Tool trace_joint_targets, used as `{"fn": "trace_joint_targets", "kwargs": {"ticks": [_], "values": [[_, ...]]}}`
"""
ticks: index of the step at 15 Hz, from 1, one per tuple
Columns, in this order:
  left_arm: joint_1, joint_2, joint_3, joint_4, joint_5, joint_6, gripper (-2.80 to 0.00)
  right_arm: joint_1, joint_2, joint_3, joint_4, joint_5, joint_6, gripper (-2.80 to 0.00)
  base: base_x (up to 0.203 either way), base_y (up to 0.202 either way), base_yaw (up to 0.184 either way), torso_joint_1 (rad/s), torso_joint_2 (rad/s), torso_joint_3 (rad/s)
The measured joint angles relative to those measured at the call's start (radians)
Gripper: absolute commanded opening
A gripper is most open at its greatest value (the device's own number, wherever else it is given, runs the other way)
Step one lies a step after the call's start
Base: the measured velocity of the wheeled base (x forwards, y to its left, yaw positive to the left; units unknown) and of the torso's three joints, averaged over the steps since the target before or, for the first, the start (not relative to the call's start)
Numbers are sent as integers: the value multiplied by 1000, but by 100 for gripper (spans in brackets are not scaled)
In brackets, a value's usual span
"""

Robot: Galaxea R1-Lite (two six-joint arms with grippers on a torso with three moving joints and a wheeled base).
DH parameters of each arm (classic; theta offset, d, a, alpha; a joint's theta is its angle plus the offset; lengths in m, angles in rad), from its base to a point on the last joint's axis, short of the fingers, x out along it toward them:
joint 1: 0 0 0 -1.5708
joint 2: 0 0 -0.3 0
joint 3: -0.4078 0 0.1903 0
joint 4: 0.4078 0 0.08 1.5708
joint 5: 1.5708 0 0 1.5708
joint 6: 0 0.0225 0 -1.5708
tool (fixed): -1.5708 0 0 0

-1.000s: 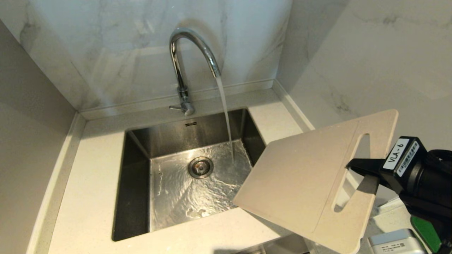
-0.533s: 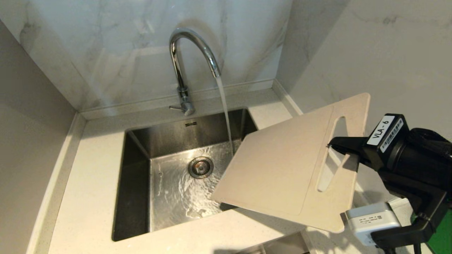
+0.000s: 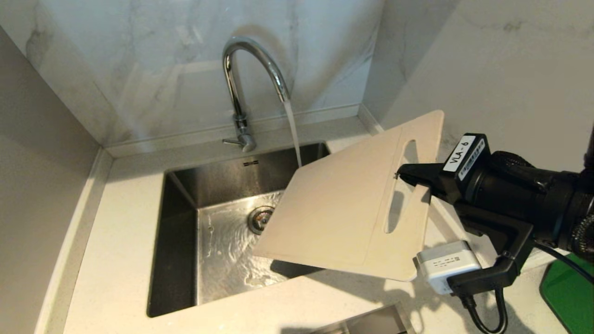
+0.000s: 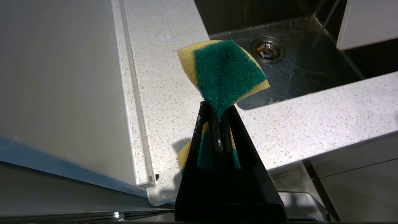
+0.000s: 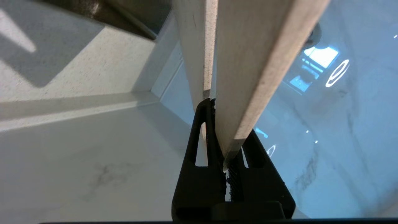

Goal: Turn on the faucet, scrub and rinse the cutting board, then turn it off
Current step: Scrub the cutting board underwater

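Note:
The chrome faucet (image 3: 253, 69) is running, and its stream (image 3: 292, 134) drops to the far edge of the cutting board (image 3: 338, 208). The cream board hangs tilted over the right half of the sink (image 3: 178, 241). My right gripper (image 3: 408, 178) is shut on the strip beside its handle slot. In the right wrist view the board (image 5: 248, 62) stands edge-on between the fingers of that gripper (image 5: 217, 124). My left gripper (image 4: 216, 107) is outside the head view, near the counter's front edge, shut on a green-and-yellow sponge (image 4: 224, 71).
Marble walls close in behind and to the right of the sink. The faucet's thin lever (image 3: 230, 141) points left at its base. The drain (image 3: 260, 218) is partly covered by the board. A green object (image 3: 564, 292) lies at the counter's right front.
My right arm has carried the cutting board left, further over the sink, so its far edge now meets the water stream. The faucet keeps running.

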Motion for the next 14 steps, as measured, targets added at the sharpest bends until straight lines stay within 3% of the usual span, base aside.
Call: {"fn": "trace_joint_targets", "kwargs": {"ticks": [6, 14], "values": [[0, 0, 1, -1, 0, 0, -280, 0, 101, -28, -124, 99, -6, -280, 0, 0, 0, 0, 0, 0], [0, 0, 1, -3, 0, 0, -280, -28, 224, -137, -127, 154, -64, -280, 0, 0, 0, 0, 0, 0]]}}
